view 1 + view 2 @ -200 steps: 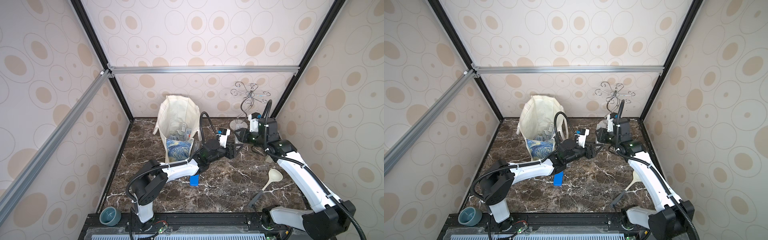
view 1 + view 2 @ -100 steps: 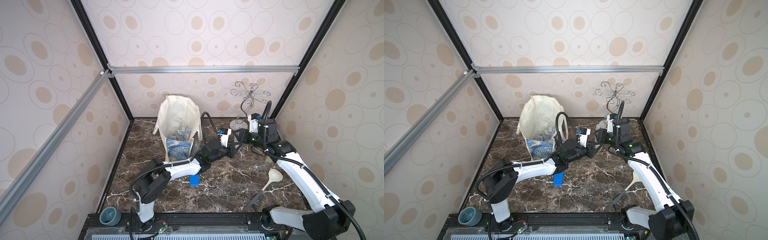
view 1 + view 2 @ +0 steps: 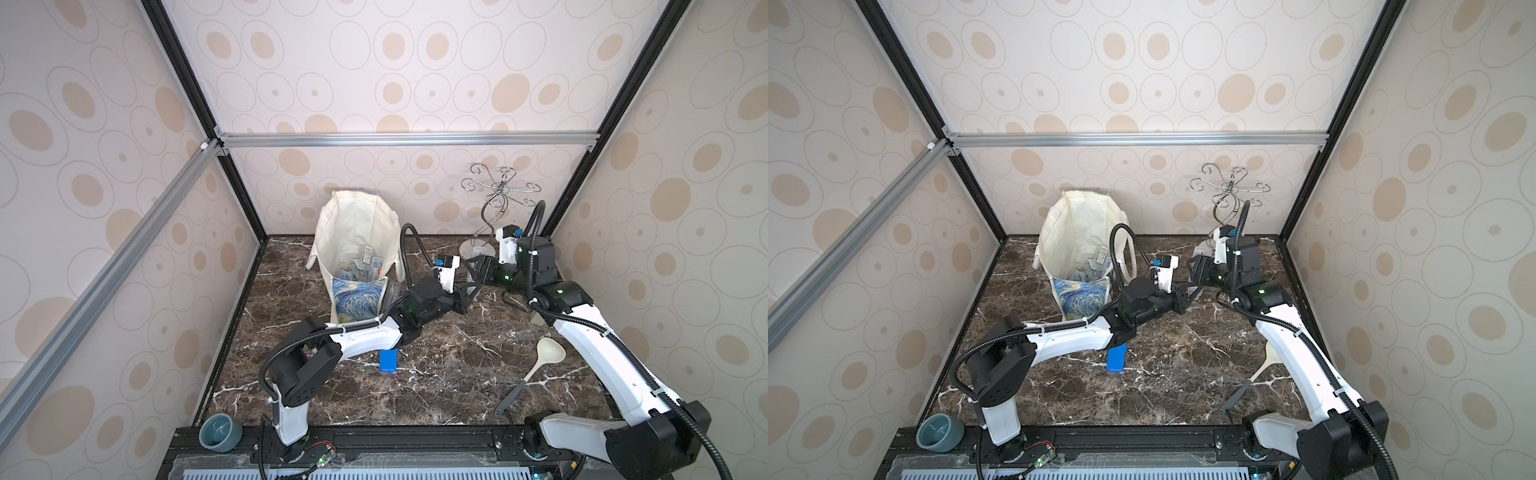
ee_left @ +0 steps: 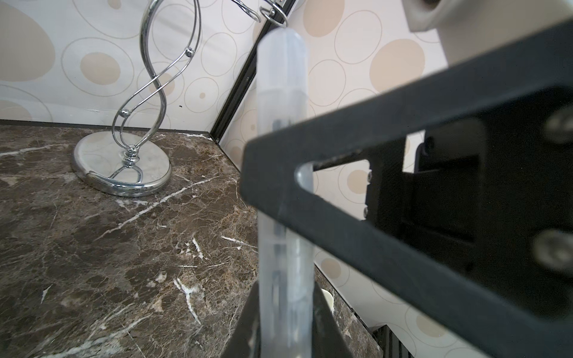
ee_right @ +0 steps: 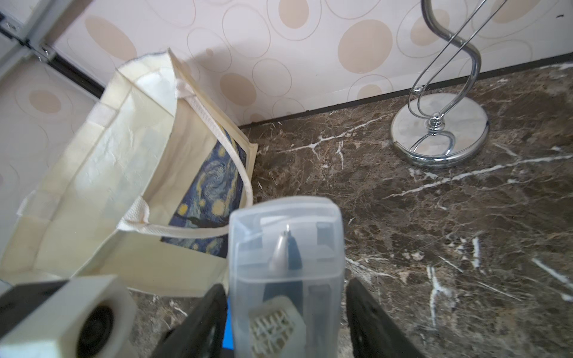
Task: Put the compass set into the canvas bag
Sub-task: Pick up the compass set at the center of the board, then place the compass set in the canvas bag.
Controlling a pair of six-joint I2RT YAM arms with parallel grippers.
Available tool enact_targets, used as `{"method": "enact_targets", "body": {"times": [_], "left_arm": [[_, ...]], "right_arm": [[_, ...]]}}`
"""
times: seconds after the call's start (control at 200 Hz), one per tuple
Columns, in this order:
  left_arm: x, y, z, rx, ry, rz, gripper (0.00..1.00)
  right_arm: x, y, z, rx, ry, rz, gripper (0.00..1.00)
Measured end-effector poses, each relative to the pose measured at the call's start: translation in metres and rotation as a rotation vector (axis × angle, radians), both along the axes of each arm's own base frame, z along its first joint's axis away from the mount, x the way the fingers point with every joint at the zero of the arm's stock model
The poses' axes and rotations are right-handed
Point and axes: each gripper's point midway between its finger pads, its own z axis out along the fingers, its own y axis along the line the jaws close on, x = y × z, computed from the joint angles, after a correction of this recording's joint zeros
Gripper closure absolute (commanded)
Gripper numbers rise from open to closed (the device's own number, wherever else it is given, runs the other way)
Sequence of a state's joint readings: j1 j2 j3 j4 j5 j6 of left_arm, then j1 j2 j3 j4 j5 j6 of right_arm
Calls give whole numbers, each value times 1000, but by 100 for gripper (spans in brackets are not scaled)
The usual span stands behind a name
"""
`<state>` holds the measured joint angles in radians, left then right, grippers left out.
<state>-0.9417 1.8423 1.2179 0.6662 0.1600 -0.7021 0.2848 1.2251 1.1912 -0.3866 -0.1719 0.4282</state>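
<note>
Translucent plastic, flat and round-cornered: the compass set (image 5: pixel 286 235) stands clenched edgewise in my left pincer (image 4: pixel 285 300), my right pincer (image 5: pixel 285 288) flanking it released, near the cream canvas bag (image 5: pixel 93 186) on veined marble (image 5: pixel 434 217).

One canvas bag (image 3: pixel 345 220), one stand (image 4: pixel 102 158), one ladle (image 3: pixel 550 351), one blue box (image 3: pixel 388 360), one bowl (image 3: pixel 220 442)

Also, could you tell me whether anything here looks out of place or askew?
Only the teal bowl: it sits off the marble table, by the black front rail. Nothing looks spilled or damaged.
</note>
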Motion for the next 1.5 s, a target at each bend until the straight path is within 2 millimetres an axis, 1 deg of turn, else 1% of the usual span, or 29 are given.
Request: {"method": "enact_targets", "body": {"times": [0.035,0.155,0.21,0.27,0.34,0.445,0.51,0.58,0.65,0.695,0.765,0.8,0.895,0.97,1.01,1.08,1.155,1.215,1.326,1.416,1.501], "left_arm": [[0,0,0,1,1,0,87],[6,5,-7,34,9,22,87],[8,8,-13,79,22,38,87],[16,12,-13,134,24,73,87],[24,18,-6,187,13,119,87],[31,38,17,240,-20,189,87],[35,56,38,258,-49,237,87],[40,80,62,266,-83,301,87],[48,109,86,274,-116,383,87],[55,132,100,282,-133,446,87],[64,164,114,298,-147,533,87],[69,180,118,310,-147,573,87],[81,218,121,350,-136,668,87],[91,244,114,396,-113,727,87],[96,255,109,420,-99,751,87],[104,271,94,475,-65,785,87],[113,285,72,542,-18,811,87],[119,290,53,591,17,816,87],[128,291,8,701,96,795,87],[132,291,-28,786,158,771,87],[132,291,-53,848,200,751,87]], "right_arm": [[0,0,-1,-5,-2,0,0],[-5,-7,-3,-28,-12,-20,0],[-8,-13,0,-42,-28,-41,0],[-12,-20,6,-54,-55,-68,0],[-17,-26,13,-61,-88,-91,0],[-24,-34,20,-68,-128,-122,0],[-27,-39,21,-74,-143,-141,0],[-30,-44,18,-82,-148,-160,0],[-32,-47,14,-91,-145,-171,0],[-32,-47,11,-99,-141,-171,0],[-33,-47,7,-110,-132,-164,0],[-33,-46,6,-112,-129,-158,0],[-32,-44,0,-119,-112,-141,0],[-30,-41,-9,-127,-85,-126,0],[-28,-38,-16,-129,-66,-113,1],[-26,-35,-31,-136,-28,-102,0],[-25,-33,-51,-146,23,-91,0],[-25,-33,-65,-156,61,-86,0],[-24,-32,-87,-172,124,-80,0],[-24,-31,-99,-182,159,-76,0],[-25,-32,-107,-189,184,-75,0]]}}
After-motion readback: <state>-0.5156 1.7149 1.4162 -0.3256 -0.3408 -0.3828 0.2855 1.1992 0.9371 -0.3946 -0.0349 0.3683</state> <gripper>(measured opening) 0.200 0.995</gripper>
